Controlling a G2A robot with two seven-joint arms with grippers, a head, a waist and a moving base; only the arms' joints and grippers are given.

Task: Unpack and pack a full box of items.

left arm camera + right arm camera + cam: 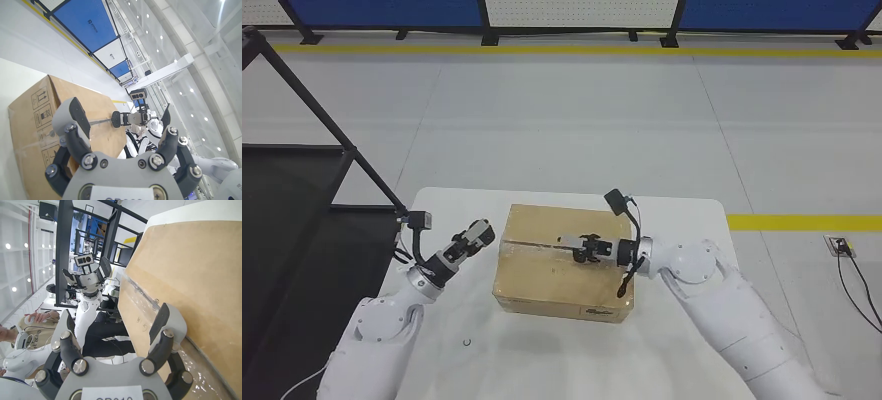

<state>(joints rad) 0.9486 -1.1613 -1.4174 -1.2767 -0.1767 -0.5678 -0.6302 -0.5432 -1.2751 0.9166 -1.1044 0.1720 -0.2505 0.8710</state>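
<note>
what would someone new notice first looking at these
A closed, taped cardboard box in the middle of the white table draws the eye first. The right hand is open over the box top, at the tape seam. The left hand, also open, is close beside one side of the box.

Bright, even light fills the hall, coming from round ceiling lamps [161,37] in the left wrist view. The white table [682,330] is evenly lit, with only soft shading beside the brown cardboard box [562,262]. Clear tape [192,364] on the box glints with glare. Both wrist views bend straight lines strongly toward their edges.
</note>
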